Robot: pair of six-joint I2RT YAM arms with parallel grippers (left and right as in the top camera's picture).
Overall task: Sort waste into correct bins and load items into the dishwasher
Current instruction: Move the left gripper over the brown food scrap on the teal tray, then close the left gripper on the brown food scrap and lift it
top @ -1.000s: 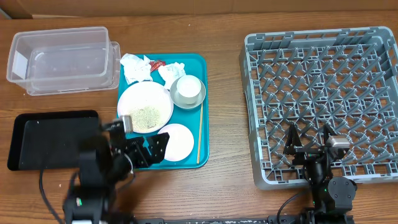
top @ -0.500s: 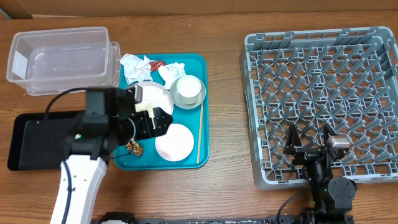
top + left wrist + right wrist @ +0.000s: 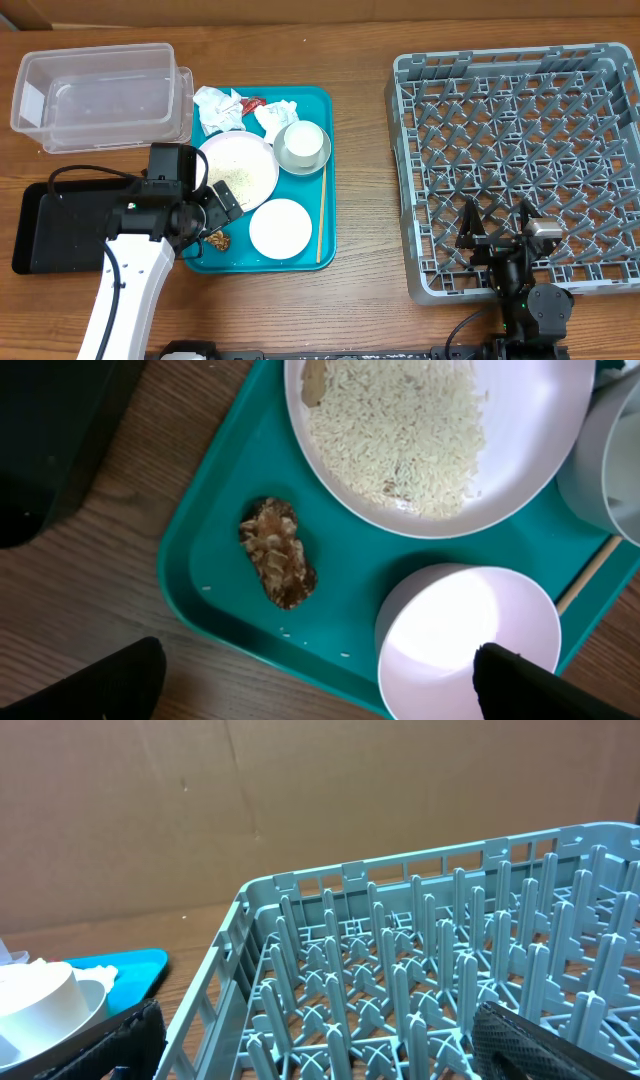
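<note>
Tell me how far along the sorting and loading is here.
Nothing looks done: the dish rack, clear tub and black tray hold nothing. In hand: the left gripper hovers, jaws open, over the brown food lump on the teal tray. Remaining: napkins, red wrapper, rice plate, cup, small bowl.

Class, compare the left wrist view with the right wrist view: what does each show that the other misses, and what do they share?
Only the left wrist view shows the plate of rice, the brown food lump, the empty small bowl and a corner of the black tray. Only the right wrist view shows the grey dish rack and the cardboard wall behind it. Both show the teal tray and the wooden table.
</note>
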